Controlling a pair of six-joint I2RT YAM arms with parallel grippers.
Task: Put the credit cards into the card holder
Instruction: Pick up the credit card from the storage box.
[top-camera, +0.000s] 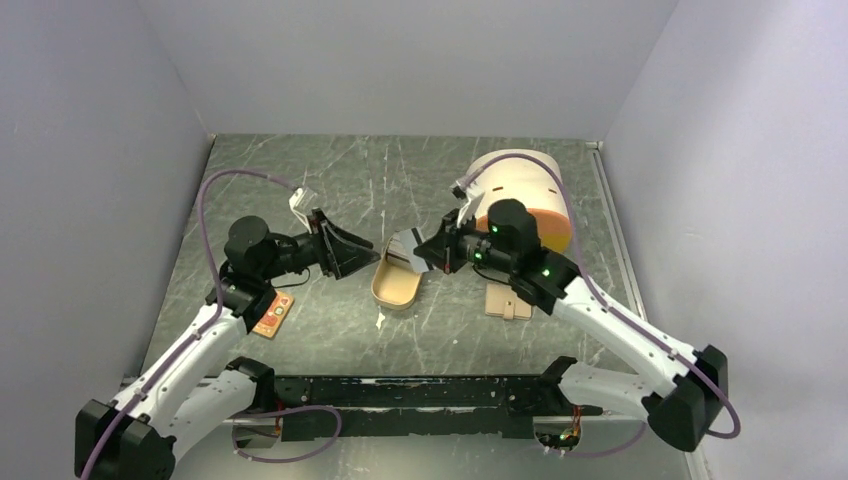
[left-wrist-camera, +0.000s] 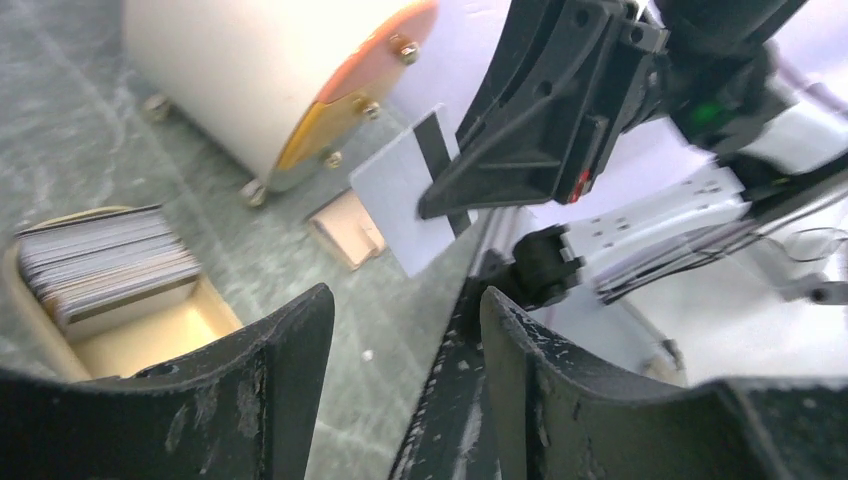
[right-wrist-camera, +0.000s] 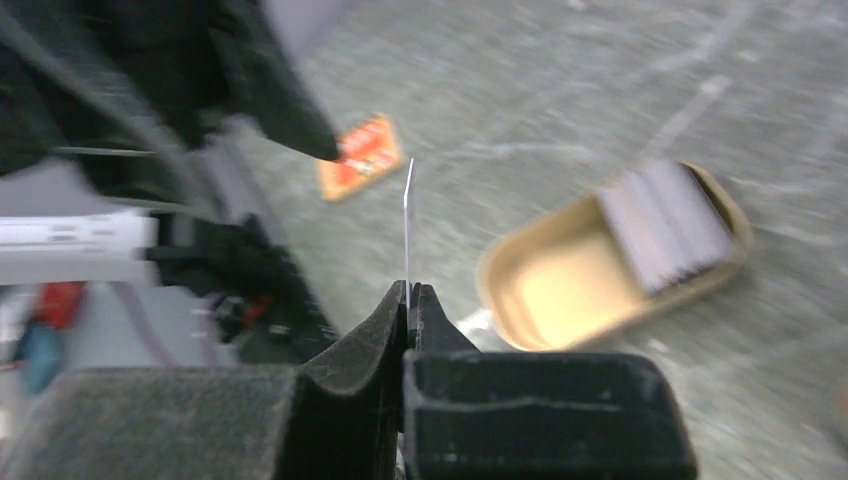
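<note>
Whitish-grey, dark-striped plastic credit card (left-wrist-camera: 405, 200) stands pinched edge-on in the clamped right hand (right-wrist-camera: 410, 300) above mid-surface. The left hand (left-wrist-camera: 405, 300) gapes half-open, empty. The beige leather-like card holder (top-camera: 507, 300) lies nearer the surface's right edge, nothing visibly inserted yet.

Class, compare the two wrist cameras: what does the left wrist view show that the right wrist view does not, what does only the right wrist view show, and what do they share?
Only the left wrist view: the cream box with its orange front, the card holder lying beside it, and the flat face of the striped card. Only the right wrist view: the orange-red dotted piece, and the card seen edge-on. Both: the striped card pinched in the right gripper, and the oval tray with its stack of cards.
</note>
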